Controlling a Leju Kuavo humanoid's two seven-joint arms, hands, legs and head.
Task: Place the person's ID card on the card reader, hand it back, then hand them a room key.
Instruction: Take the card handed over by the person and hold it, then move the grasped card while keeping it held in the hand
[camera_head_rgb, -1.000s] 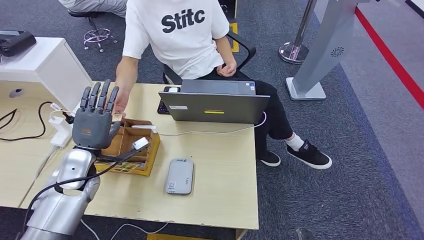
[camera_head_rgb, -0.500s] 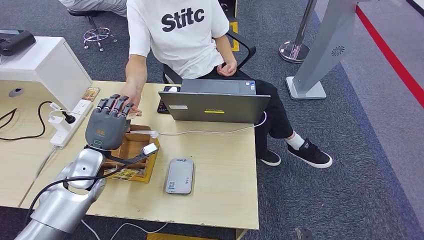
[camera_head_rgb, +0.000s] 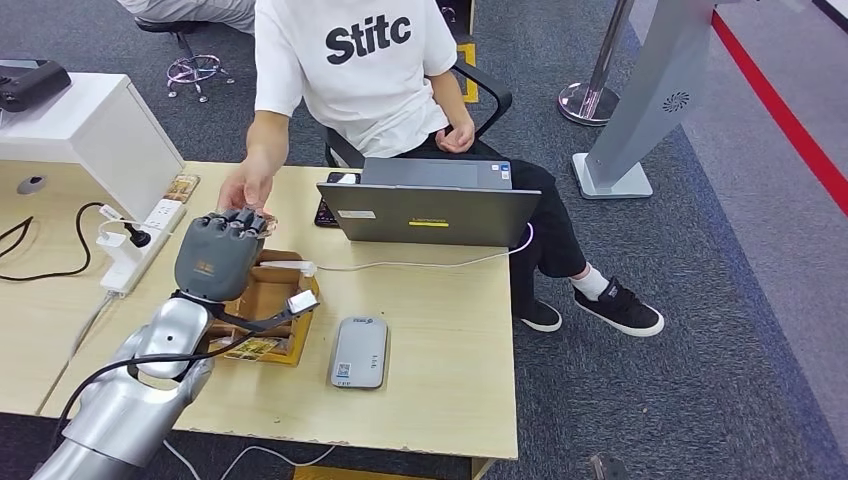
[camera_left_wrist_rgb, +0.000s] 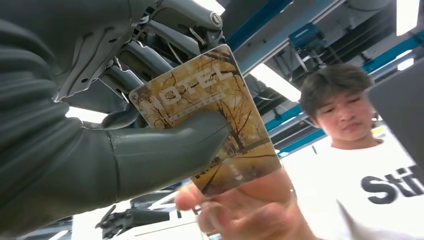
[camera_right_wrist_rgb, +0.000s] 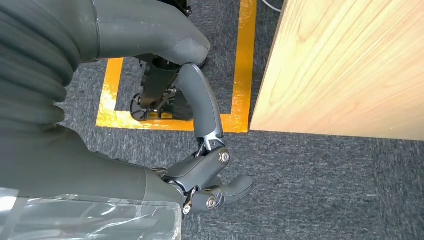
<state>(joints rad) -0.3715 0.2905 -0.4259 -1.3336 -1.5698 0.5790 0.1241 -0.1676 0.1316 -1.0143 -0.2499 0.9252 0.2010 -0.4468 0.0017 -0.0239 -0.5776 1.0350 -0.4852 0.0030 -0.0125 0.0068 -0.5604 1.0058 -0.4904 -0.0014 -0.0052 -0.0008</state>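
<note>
In the left wrist view my left hand (camera_left_wrist_rgb: 85, 140) pinches a brown room key card (camera_left_wrist_rgb: 210, 115) printed with trees and "HOTEL", thumb (camera_left_wrist_rgb: 165, 150) pressed on its face. The person's fingers (camera_left_wrist_rgb: 240, 205) grip the card's far end. From the head view, my left hand (camera_head_rgb: 220, 255) is raised over the wooden box (camera_head_rgb: 270, 300), fingers curled toward the person's hand (camera_head_rgb: 245, 190). The grey card reader (camera_head_rgb: 360, 350) lies flat on the table with nothing on it. My right hand (camera_right_wrist_rgb: 200, 165) hangs beside the table, fingers curled in on nothing.
An open laptop (camera_head_rgb: 430, 205) stands at the table's far edge with a white cable running left. A white power strip (camera_head_rgb: 135, 245) lies to the left. The person sits behind the table. The table's side (camera_right_wrist_rgb: 350, 65) is close to my right hand.
My left hand's fingers have folded down from upright and spread, and the hand has shifted right. The person's hand has come to meet its fingertips.
</note>
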